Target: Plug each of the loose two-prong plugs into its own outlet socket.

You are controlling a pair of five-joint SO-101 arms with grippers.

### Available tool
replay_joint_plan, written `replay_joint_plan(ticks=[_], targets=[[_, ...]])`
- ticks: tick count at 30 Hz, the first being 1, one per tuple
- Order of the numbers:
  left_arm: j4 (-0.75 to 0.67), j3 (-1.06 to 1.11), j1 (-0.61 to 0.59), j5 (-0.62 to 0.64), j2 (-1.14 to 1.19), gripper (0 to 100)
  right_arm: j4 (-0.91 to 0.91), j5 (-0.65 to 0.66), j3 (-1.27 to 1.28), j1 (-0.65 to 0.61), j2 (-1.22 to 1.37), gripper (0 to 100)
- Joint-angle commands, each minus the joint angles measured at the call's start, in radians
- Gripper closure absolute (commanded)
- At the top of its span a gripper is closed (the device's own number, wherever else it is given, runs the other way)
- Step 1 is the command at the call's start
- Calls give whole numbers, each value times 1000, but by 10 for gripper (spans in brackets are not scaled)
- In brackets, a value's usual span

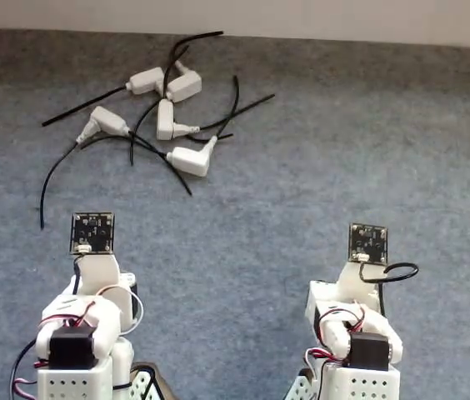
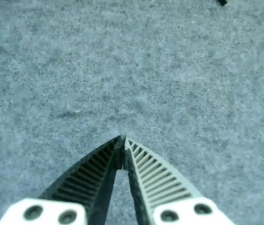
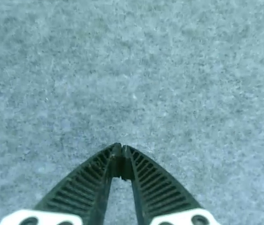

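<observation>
We see our left gripper (image 2: 122, 139) with its fingertips pressed together, holding nothing, low over the grey carpet (image 2: 169, 70). Our right gripper (image 3: 121, 146) is pinched closed the same way, also with nothing in it. Five white plugs (image 1: 166, 119) lie in a loose cluster on the far side of the carpet, ahead of the left arm (image 1: 85, 317), with their black cords (image 1: 47, 179) crossing one another. We cannot tell which pieces are plugs and which are sockets.
</observation>
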Motion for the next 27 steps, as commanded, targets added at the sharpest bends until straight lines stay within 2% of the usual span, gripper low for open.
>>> replay_joint_plan(ticks=[1,4,27], targets=[[-41,42,15,-2,1,993,-19,12,8,-2,-2,993],[-81,183,18,0,2,993,-48,12,124,-4,-5,993],[-89,174,12,0,1,993,-71,11,185,-4,-4,993]])
